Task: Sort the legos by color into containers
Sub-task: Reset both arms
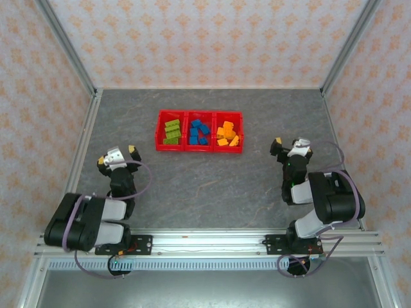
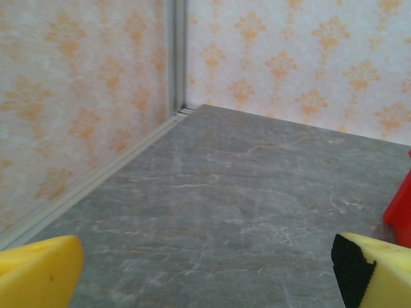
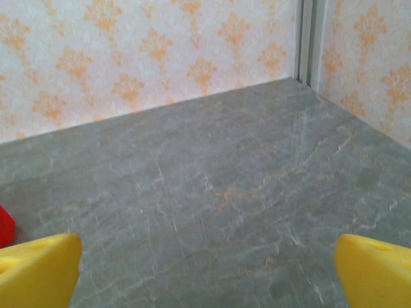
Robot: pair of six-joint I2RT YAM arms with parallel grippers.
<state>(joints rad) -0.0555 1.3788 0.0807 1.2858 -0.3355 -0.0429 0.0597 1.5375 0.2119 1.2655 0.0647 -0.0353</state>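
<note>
The red three-bin tray (image 1: pixel 186 132) sits at the middle back of the table. Its left bin holds the lime green legos (image 1: pixel 171 131), the middle bin the blue legos (image 1: pixel 198 131), the right bin the orange-yellow legos (image 1: pixel 227 134). My left gripper (image 1: pixel 118 158) is raised, left of the tray and nearer the front; it is open with nothing between its yellow fingers (image 2: pixel 38 269). A red tray corner (image 2: pixel 401 212) shows at the right edge of the left wrist view. My right gripper (image 1: pixel 290 149) stands right of the tray, open and empty, its fingers (image 3: pixel 376 269) wide apart.
Patterned walls with metal corner posts (image 1: pixel 64 45) close in the grey stone-look table (image 1: pixel 205 186) on three sides. A metal rail (image 1: pixel 205 242) carrying both arm bases runs along the near edge.
</note>
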